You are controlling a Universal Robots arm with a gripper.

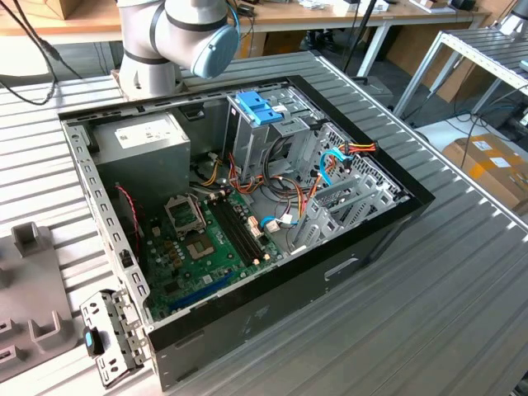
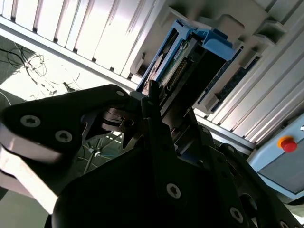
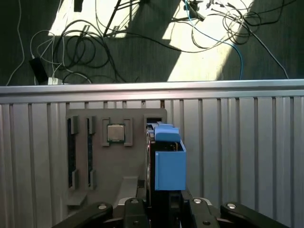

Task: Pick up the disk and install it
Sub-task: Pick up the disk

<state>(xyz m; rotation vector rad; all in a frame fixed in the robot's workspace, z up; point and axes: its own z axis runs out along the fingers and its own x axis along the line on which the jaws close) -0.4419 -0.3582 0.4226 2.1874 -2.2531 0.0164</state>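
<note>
In both wrist views the disk (image 3: 169, 166) stands on edge over a grey fixture plate (image 3: 114, 161) on the slatted table. Its bright blue carrier frame faces the first wrist camera. The second wrist view shows its connector edge and dark body (image 2: 190, 61) running down between my fingers. My gripper (image 3: 161, 204) sits at the disk's near end with its black fingers (image 2: 153, 102) pressed against the sides, shut on it. Whether the disk still rests in the plate's slot I cannot tell.
The open computer case (image 1: 388, 223) lies on the slatted table, with a blue latch (image 1: 258, 107) on the drive cage and a grey power-supply box (image 1: 144, 144) behind the motherboard. A processor chip (image 3: 115, 133) sits in the fixture plate. Cables lie on the floor (image 3: 85, 42) past the table edge.
</note>
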